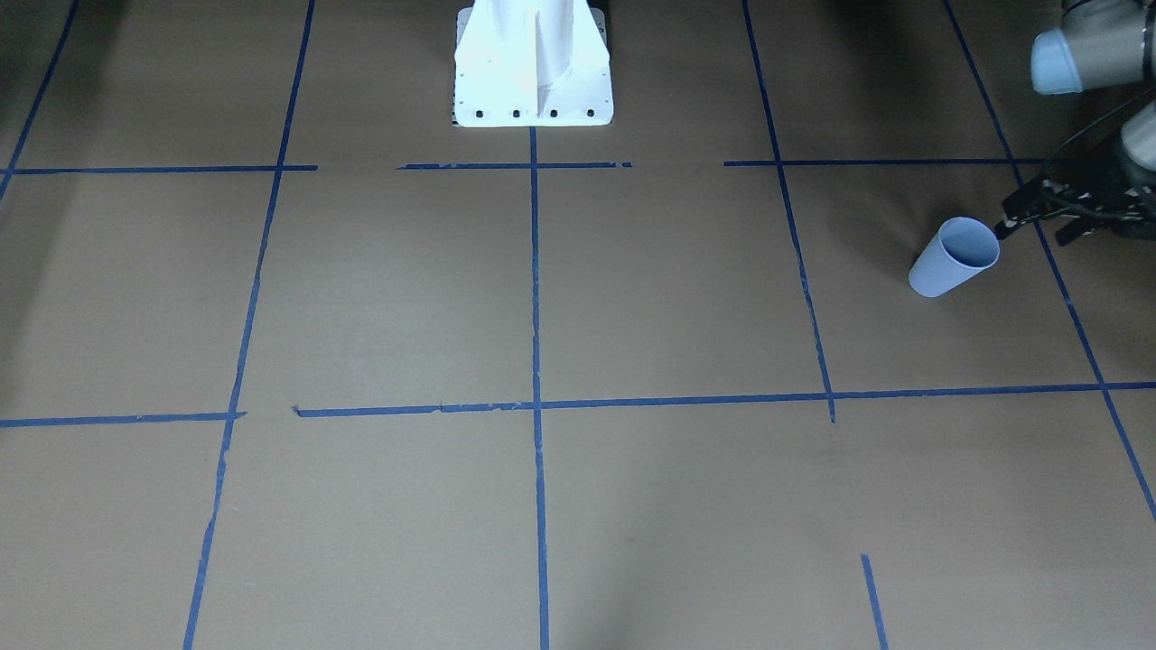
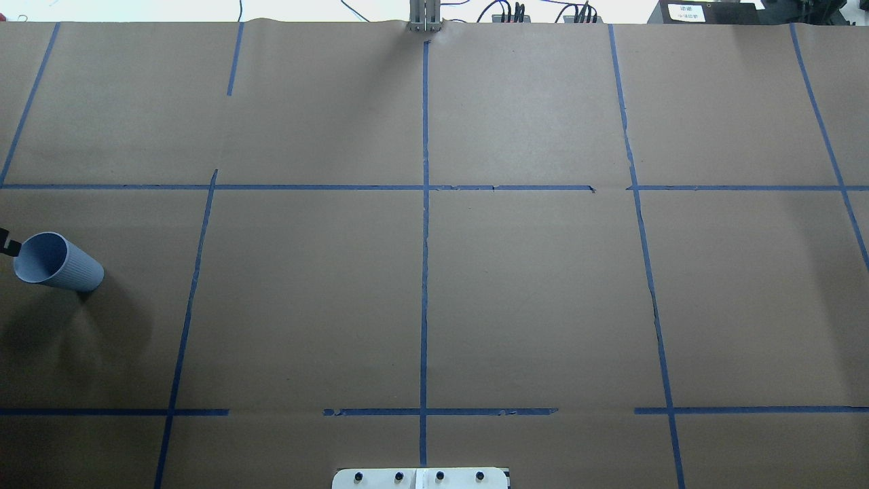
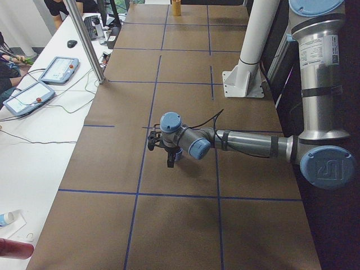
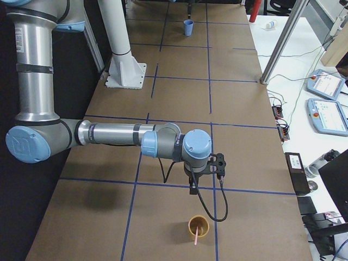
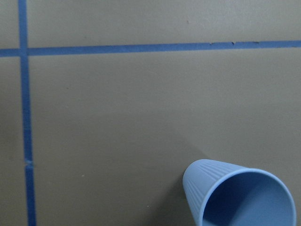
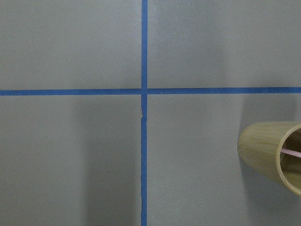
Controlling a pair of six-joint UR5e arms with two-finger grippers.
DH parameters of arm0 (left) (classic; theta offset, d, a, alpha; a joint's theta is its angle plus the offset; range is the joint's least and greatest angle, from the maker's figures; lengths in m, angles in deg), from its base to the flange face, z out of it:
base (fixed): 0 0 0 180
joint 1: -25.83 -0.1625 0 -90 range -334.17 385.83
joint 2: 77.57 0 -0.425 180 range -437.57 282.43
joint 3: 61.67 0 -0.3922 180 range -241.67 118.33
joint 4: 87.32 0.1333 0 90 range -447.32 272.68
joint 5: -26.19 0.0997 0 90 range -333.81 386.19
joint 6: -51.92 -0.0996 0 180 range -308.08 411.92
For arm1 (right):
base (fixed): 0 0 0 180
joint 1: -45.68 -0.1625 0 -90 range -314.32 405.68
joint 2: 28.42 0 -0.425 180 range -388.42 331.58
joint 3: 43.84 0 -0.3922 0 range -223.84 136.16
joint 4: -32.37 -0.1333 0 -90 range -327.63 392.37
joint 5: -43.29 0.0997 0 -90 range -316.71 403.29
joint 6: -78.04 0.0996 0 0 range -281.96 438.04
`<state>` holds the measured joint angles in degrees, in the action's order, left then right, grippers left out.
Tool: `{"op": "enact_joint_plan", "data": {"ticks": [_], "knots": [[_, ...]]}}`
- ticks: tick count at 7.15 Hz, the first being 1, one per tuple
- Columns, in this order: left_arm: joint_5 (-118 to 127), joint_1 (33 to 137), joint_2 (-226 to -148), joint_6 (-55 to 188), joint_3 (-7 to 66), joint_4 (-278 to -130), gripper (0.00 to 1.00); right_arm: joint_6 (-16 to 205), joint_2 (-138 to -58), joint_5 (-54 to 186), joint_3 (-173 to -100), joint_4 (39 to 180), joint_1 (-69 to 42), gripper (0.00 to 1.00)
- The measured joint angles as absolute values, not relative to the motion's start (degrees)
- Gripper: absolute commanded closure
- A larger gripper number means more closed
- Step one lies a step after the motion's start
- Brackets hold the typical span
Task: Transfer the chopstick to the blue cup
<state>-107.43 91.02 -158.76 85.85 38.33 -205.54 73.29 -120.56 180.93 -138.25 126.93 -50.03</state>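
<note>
The blue cup (image 1: 955, 255) stands upright on the brown paper at the table's left end; it also shows in the overhead view (image 2: 58, 261), in the left wrist view (image 5: 240, 195) and far off in the exterior right view (image 4: 188, 27). My left gripper (image 1: 1039, 232) hovers just beside the cup, fingers apart and empty. A pale pink chopstick (image 4: 196, 235) leans in a tan cup (image 4: 198, 224) at the table's right end; it also shows in the right wrist view (image 6: 291, 152). My right gripper (image 4: 206, 175) hangs above the table close to the tan cup; it is open.
The white robot base (image 1: 533, 68) stands at the table's middle edge. Blue tape lines (image 2: 425, 272) cross the brown paper. Beyond the far edge are a metal post (image 3: 84, 39), teach pendants (image 3: 59, 70) and cables.
</note>
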Motion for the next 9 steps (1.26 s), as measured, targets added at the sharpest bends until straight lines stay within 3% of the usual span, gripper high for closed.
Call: {"op": "enact_joint_plan", "data": {"ticks": [1,2,4,5,6,9], "knots": [[-106.9,89.2,-158.9,86.8,38.0,-206.2,0.00,73.3,-120.5,181.3,-138.1,126.9,-50.0,0.00],[-106.7,87.7,-158.9,87.1,37.6,-206.4,0.07,73.3,-120.5,181.5,-138.1,126.9,-50.0,0.00],[-106.6,85.8,-159.0,87.2,36.8,-206.5,0.80,73.3,-120.5,182.1,-137.9,126.9,-50.0,0.00],[-105.8,85.6,-159.0,87.4,36.7,-206.4,0.94,73.3,-120.5,182.4,-137.9,126.9,-50.0,0.00],[-104.7,85.5,-159.1,87.5,36.6,-206.4,0.99,73.3,-120.5,182.5,-137.9,126.9,-50.0,0.00],[-104.5,85.6,-160.3,90.1,38.4,-204.7,1.00,73.3,-120.5,182.8,-137.8,126.9,-50.0,0.00]]}}
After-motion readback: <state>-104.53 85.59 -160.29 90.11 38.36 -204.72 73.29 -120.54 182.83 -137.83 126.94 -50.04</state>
